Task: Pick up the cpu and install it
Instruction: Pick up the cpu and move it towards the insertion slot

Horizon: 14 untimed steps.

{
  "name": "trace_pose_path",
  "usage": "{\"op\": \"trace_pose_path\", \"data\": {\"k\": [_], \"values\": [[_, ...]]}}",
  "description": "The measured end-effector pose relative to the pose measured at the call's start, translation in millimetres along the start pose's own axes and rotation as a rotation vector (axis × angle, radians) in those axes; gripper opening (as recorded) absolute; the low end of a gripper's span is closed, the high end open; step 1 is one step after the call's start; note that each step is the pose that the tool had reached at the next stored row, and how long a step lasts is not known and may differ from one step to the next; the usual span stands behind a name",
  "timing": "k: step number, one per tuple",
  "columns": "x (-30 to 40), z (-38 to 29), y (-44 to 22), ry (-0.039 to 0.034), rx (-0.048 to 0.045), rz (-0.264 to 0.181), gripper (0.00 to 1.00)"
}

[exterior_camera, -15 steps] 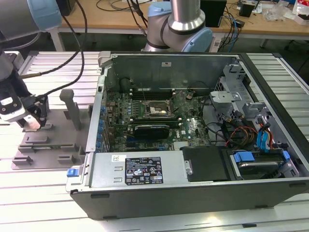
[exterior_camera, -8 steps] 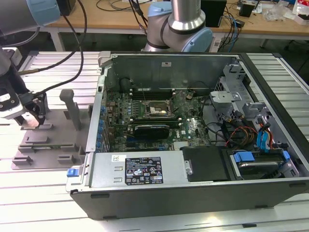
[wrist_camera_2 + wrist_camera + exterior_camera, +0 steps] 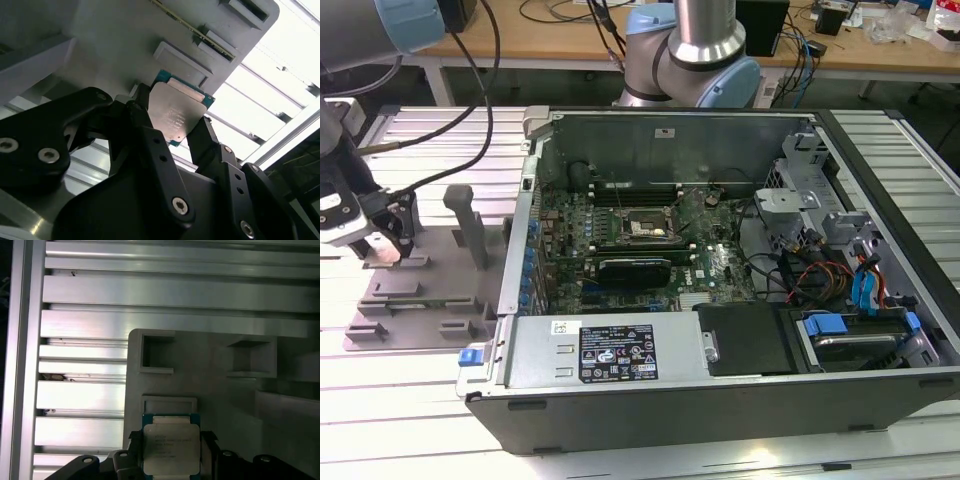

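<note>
The gripper [image 3: 382,248] hangs low at the exterior view's left, fingers [image 3: 155,150] closed on the cpu [image 3: 176,112].

Ribbed aluminium surface [image 3: 400,400], a grey moulded parts holder [image 3: 420,300] beside an open computer case [image 3: 770,405] on it.

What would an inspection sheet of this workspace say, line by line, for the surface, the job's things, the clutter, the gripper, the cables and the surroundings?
Surface: slotted aluminium table, carrying a grey plastic fixture tray and an open black computer case.
Job's things: flat square cpu with a shiny silver top and green rim, over the tray; black socket frame inside the case.
Clutter: small loose items on the wooden bench behind.
Gripper: black gripper closed on two opposite cpu edges.
Cables: black cables hang by the arm; coloured wires lie inside the case.
Surroundings: robot arm base behind the case.
</note>
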<state>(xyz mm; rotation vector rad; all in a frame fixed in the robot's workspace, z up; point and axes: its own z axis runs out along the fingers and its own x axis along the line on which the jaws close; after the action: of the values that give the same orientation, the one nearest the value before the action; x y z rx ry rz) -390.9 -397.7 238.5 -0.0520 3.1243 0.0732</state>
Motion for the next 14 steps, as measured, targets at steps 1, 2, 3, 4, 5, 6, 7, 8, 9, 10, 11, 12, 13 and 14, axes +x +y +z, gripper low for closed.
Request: {"op": "trace_pose_path", "data": {"k": [1,2,3,4,5,6,7,8,9,10,11,12,13,14], "values": [[-0.1,-2.4,0.1,0.0000,0.0000,0.000,0.55],[-0.1,-5.3,0.3,-0.0001,0.0000,0.000,0.55],[-0.2,-8.1,0.4,-0.0002,-0.0001,0.000,0.55],[-0.2,-10.3,0.5,-0.0002,-0.0001,0.000,0.55],[-0.3,-12.3,0.6,-0.0002,0.0000,0.000,0.55],[-0.3,-14.9,0.8,-0.0002,-0.0001,0.000,0.55],[-0.4,-20.1,1.0,-0.0003,-0.0001,0.000,0.55],[-0.4,-24.2,1.2,-0.0002,0.0000,0.000,0.55],[-0.5,-27.0,1.3,-0.0003,0.0000,0.000,0.55],[-0.5,-29.9,1.5,-0.0003,0.0000,0.000,0.55],[-0.6,-32.4,1.6,-0.0003,-0.0001,0.000,0.55],[-0.6,-33.8,1.6,-0.0003,-0.0001,0.000,0.55],[-0.6,-35.2,1.7,-0.0002,0.0000,0.000,0.55],[-0.7,-38.2,1.9,-0.0003,-0.0001,0.000,0.55]]}}
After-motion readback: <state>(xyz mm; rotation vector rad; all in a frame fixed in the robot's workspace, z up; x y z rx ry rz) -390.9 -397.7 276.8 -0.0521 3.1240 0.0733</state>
